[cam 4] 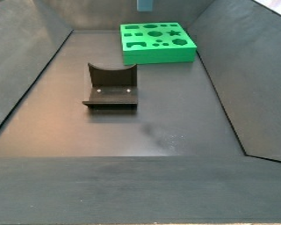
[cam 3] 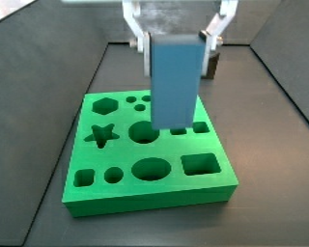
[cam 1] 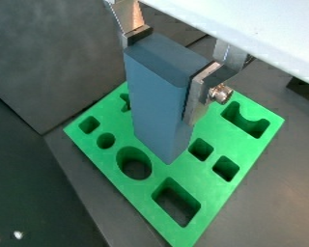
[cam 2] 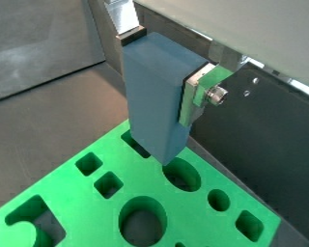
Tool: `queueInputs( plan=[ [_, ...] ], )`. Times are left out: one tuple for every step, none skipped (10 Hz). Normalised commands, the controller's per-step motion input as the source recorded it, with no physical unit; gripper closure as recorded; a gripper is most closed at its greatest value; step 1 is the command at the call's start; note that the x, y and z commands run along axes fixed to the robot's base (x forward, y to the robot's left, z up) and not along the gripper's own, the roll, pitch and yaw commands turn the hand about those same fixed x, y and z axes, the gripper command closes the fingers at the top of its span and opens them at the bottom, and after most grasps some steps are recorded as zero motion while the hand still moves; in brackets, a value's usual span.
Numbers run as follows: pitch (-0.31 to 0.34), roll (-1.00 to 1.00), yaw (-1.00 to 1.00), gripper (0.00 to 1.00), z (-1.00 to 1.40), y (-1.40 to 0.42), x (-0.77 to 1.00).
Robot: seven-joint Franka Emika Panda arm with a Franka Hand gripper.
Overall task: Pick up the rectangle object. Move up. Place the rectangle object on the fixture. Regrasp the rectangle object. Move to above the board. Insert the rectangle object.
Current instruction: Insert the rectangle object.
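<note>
My gripper (cam 3: 178, 41) is shut on the rectangle object (cam 3: 177, 82), a light blue-grey block held upright by its top end. It hangs over the middle of the green board (cam 3: 144, 198). Both wrist views show the block (cam 1: 157, 106) (cam 2: 154, 106) between the silver fingers (cam 1: 203, 85) (cam 2: 196, 92). Its lower end is in the air, well above the board's (cam 1: 86, 125) (cam 2: 67, 193) top face. The fixture (cam 4: 110, 90) stands apart on the dark floor, nearer than the board (cam 4: 161, 58). In that side view the gripper is out of frame.
Dark sloping walls (cam 4: 25, 79) enclose the floor on both sides. The board's cut-outs, a star (cam 3: 103, 134), a hexagon, circles and squares, lie below the block. Bare dark floor (cam 4: 131, 132) lies between the fixture and the near edge.
</note>
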Motion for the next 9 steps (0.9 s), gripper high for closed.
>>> queueInputs(
  plan=[
    [-0.116, 0.5, 0.0, 1.0, 0.0, -0.35, 0.15],
    [-0.06, 0.45, 0.0, 1.0, -0.15, -0.25, 0.3],
    [-0.031, 0.45, 0.1, 1.0, -0.28, -0.17, 0.51],
    [-0.059, 0.25, 0.25, 1.0, -0.27, 0.0, 0.6],
    [-0.054, 0.22, 0.23, 1.0, -0.43, -0.03, 0.6],
    [-0.041, 0.14, 0.32, 1.0, -0.42, -0.01, 0.58],
    [-0.024, 0.0, 0.4, 1.0, -0.31, 0.0, 0.66],
    [0.0, 0.08, 0.33, 1.0, -0.26, -0.15, 0.72],
    [-0.011, 0.08, 0.25, 1.0, -0.25, -0.19, 0.62]
  ],
)
